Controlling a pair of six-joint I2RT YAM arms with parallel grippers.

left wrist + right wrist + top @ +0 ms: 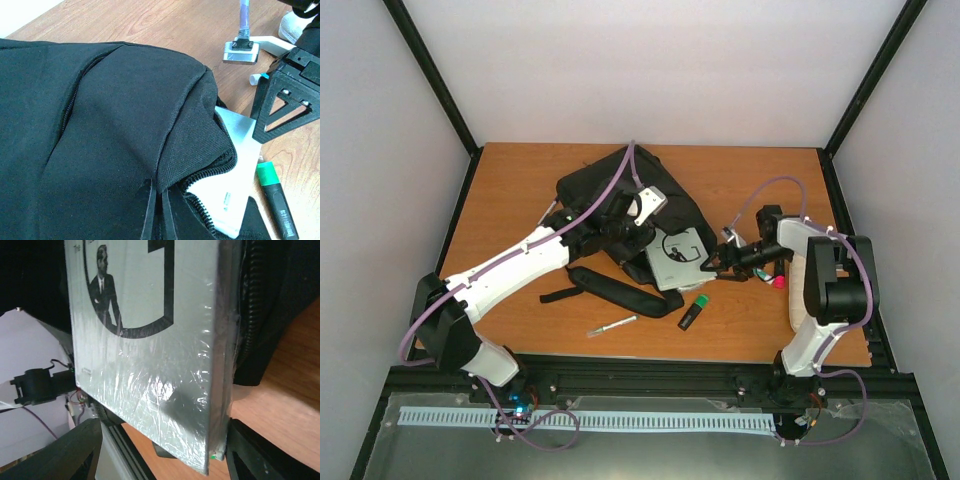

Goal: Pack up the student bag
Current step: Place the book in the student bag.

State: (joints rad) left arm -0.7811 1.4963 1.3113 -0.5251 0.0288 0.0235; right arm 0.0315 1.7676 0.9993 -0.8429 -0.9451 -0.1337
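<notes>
Wooden table (520, 190) carries student bag (595, 185), marker (693, 313), pen (612, 326).
</notes>
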